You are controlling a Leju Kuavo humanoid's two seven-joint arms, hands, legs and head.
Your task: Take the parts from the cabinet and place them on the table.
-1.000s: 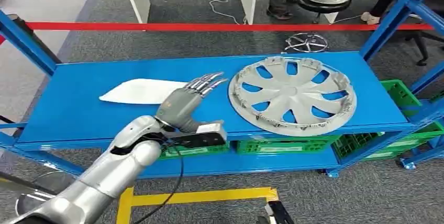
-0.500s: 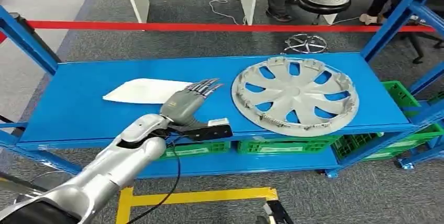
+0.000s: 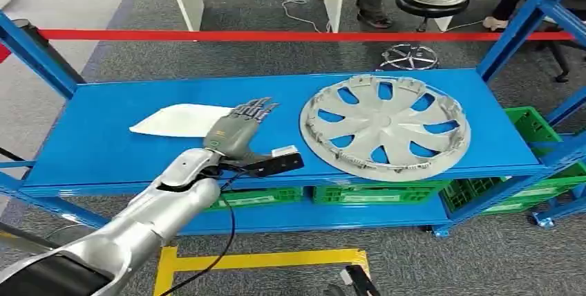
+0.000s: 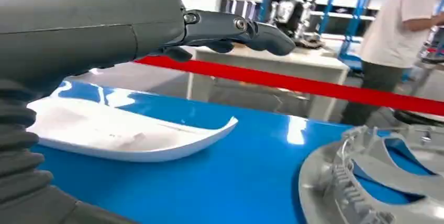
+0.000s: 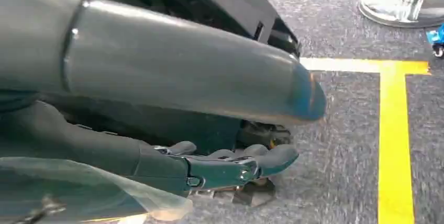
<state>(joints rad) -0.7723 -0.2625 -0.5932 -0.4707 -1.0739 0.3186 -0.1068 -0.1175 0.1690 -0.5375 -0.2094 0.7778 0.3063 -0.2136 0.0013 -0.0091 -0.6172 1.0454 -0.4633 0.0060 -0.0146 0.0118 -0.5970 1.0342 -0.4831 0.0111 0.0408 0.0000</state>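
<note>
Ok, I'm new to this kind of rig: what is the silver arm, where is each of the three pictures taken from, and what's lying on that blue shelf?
It is a humanoid robot's left arm. The head view looks down from its body; the other two come from cameras at its wrists. The left hand hovers over the blue metal shelf with fingers stretched out, holding nothing. On the shelf lie a white curved plastic panel and a round silver-grey hubcap. The right hand hangs over grey carpet near a yellow floor line, holding nothing.

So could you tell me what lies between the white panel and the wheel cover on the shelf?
Only bare blue shelf lies between white panel and wheel cover; the left hand covers the panel's right end in the head view.
</note>
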